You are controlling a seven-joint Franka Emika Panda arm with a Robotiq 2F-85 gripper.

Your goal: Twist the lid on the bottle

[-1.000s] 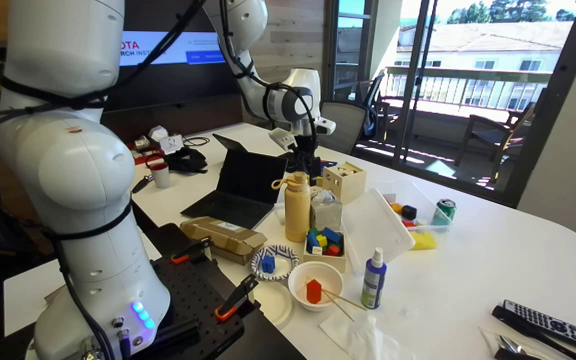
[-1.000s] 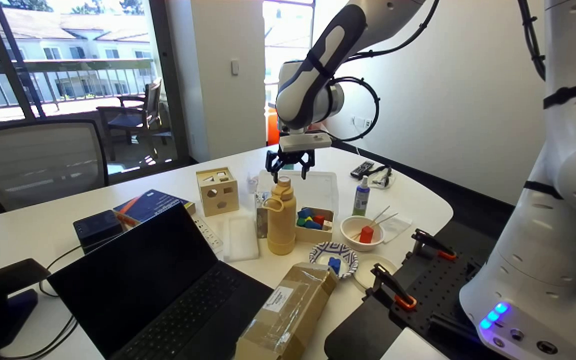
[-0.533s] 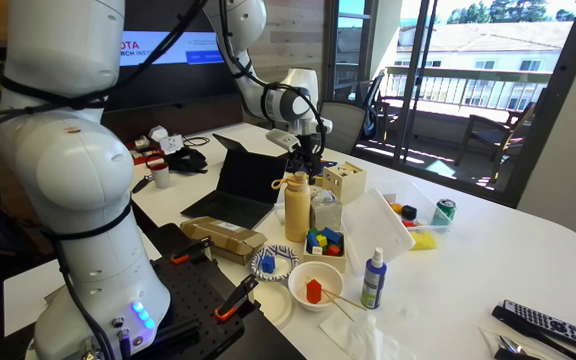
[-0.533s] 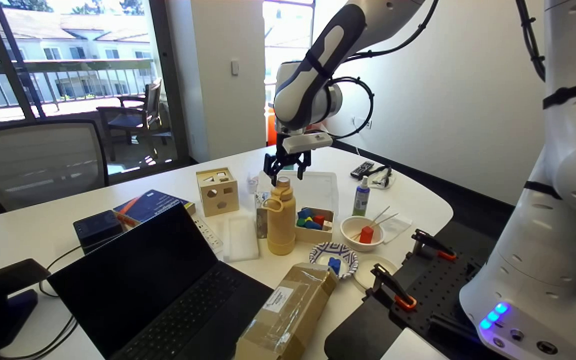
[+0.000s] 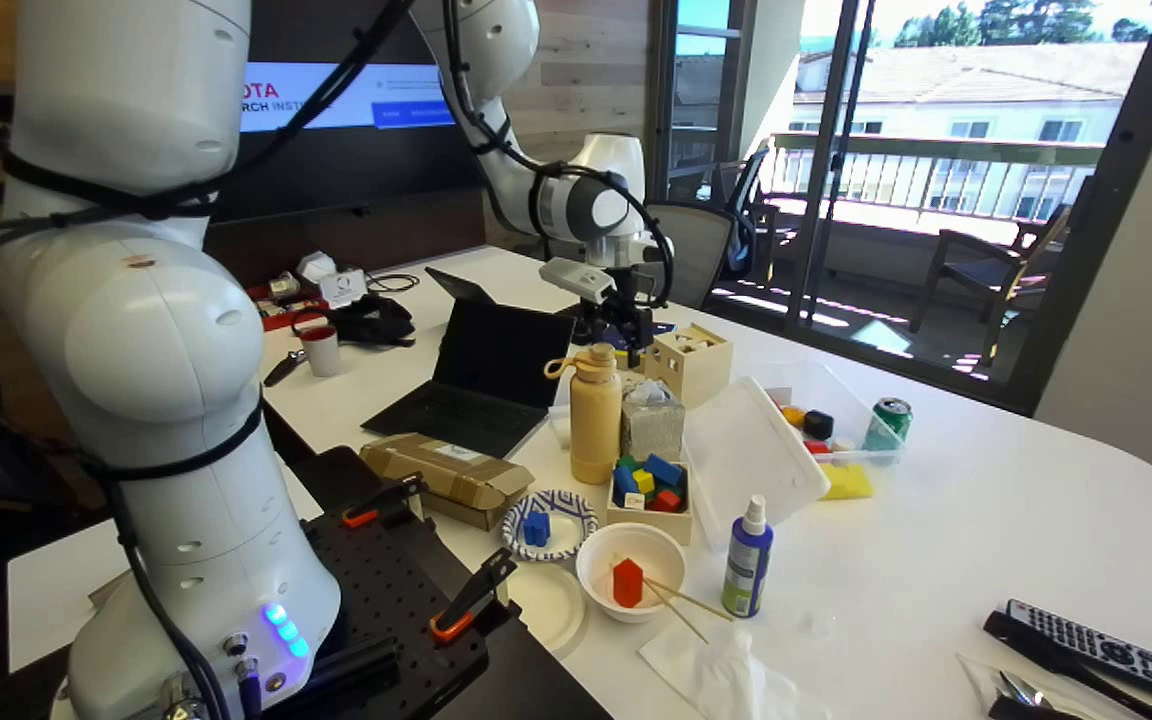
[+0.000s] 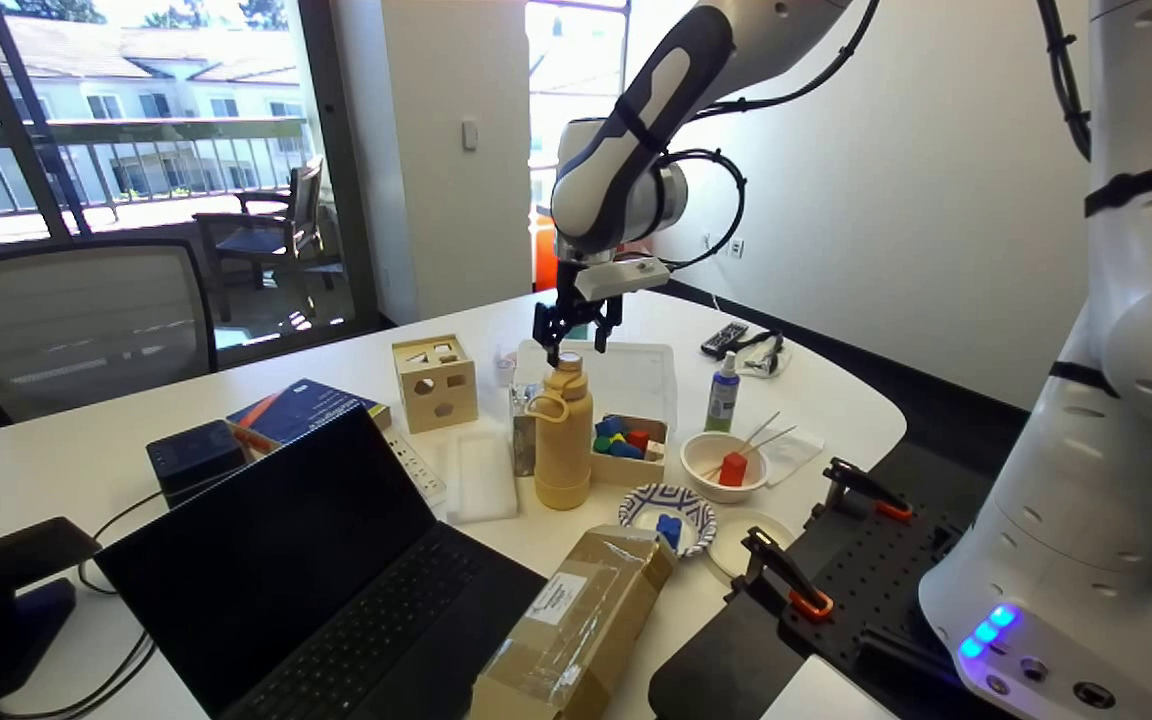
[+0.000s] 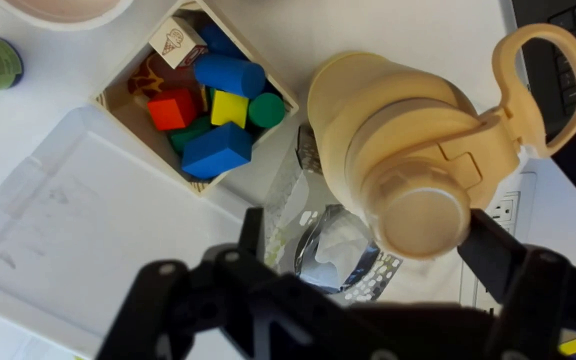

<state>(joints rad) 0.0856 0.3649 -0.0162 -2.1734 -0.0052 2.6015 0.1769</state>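
Note:
The tall mustard-yellow bottle (image 5: 596, 430) stands upright on the table in both exterior views (image 6: 563, 455). Its lid (image 6: 569, 361) is the small round cap on top, beside a carry loop; it looks seated on the bottle. In the wrist view the lid (image 7: 423, 222) faces the camera, and the bottle body (image 7: 338, 95) runs up behind it. My gripper (image 7: 368, 227) is open, its fingers well apart. The lid lies close to the right-hand finger, with a gap to the left-hand one; whether it touches I cannot tell. In an exterior view the gripper (image 6: 577, 350) is just above the lid.
A wooden tray of blocks (image 7: 118, 120), a shiny silver package (image 5: 653, 430) and a clear plastic lid (image 5: 746, 450) stand close to the bottle. A wooden shape box (image 6: 441, 395) is behind. A laptop (image 6: 286, 560), a bowl (image 5: 591, 575) and a spray bottle (image 5: 748, 565) are around.
My wrist has turned somewhat about the upright axis and shifted slightly, with the gripper staying open over the bottle's top. The bottle stands in nearly the same place.

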